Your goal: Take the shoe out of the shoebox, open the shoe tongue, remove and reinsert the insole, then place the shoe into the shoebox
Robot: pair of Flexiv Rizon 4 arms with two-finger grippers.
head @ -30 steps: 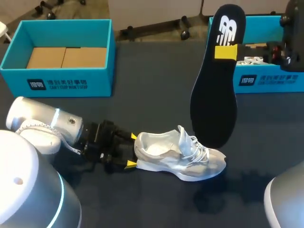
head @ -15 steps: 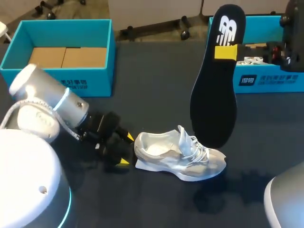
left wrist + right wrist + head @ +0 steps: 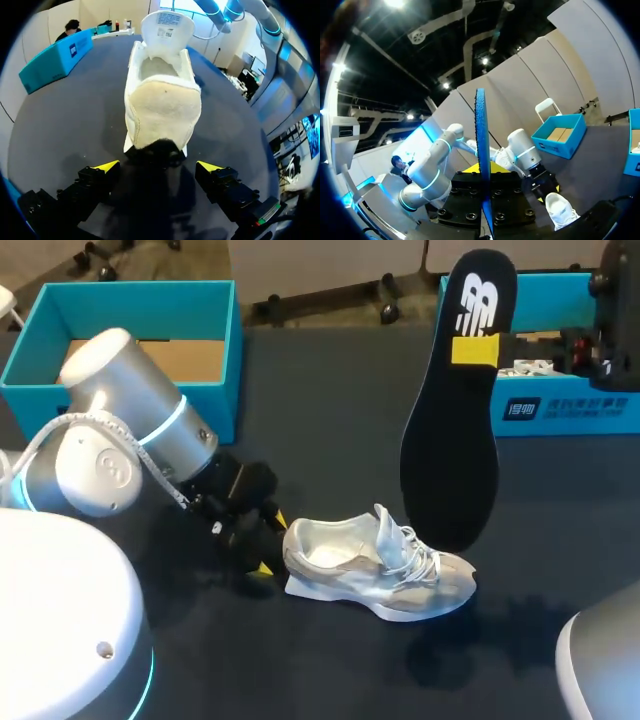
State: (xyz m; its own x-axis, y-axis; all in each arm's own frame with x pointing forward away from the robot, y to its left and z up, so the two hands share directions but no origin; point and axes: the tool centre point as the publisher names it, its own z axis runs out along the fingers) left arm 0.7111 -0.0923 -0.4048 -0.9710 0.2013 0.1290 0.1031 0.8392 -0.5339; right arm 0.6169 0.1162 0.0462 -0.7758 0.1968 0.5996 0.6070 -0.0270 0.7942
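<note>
A white sneaker (image 3: 375, 575) lies on the dark table, toe to the right and tongue pulled up. My left gripper (image 3: 269, 546) is open just behind the heel, its yellow tips on either side and apart from it. The left wrist view looks at the sneaker (image 3: 162, 100) heel-on, ahead of the open left gripper (image 3: 158, 167). My right gripper (image 3: 476, 349) is shut on a black insole (image 3: 455, 410) near its heel end; the insole hangs upright above the sneaker's toe. In the right wrist view the insole (image 3: 481, 150) stands edge-on in the right gripper (image 3: 485, 169).
A teal shoebox (image 3: 130, 410) with a cardboard liner stands at the back left, close behind my left arm. A second teal box (image 3: 570, 410) with white contents stands at the back right, beside my right arm.
My left arm's wrist has swung up and toward the back, and its open gripper has drawn slightly off the heel. The sneaker, the insole and my right arm have kept still.
</note>
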